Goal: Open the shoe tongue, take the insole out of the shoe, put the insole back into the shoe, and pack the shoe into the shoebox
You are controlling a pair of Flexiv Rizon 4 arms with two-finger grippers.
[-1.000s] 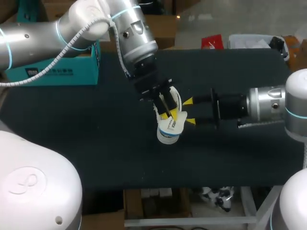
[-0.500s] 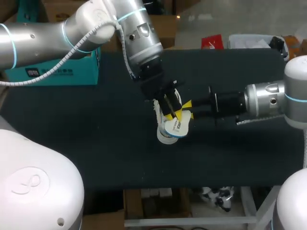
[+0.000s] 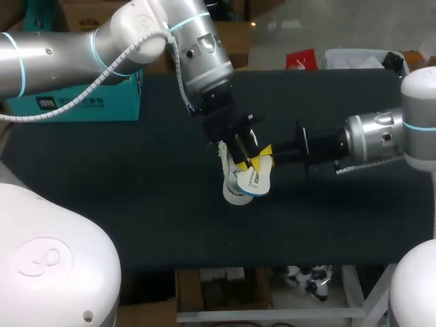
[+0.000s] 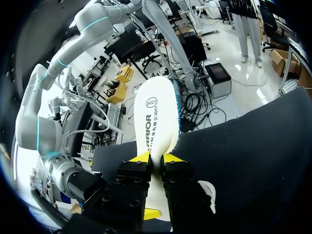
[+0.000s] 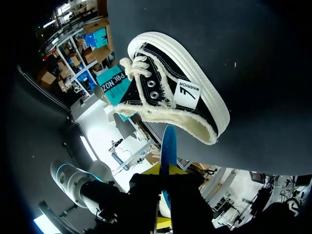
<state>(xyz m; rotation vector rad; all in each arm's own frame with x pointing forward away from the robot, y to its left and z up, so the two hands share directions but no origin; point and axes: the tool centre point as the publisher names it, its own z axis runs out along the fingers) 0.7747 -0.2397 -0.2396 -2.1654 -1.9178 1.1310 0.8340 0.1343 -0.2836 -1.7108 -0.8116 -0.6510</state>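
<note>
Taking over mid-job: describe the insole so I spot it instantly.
Look at the middle of the dark table, where the two arms meet. Pinched by both the left claw and the right claw is the insole. It is a thin, flat white oval with a blue edge, unlike the black shoe with its thick white sole on the table nearby.

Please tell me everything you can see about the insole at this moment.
The insole is thin, looks like foam, and has a white upper face with printed marks and a blue underside. It is outside the shoe, held up off the dark table. The left pincer is shut on it toward one end, and the right pincer clamps it too, seen edge-on there. Its free end is close to the shoe's fleece-lined opening; whether they touch cannot be judged.
</note>
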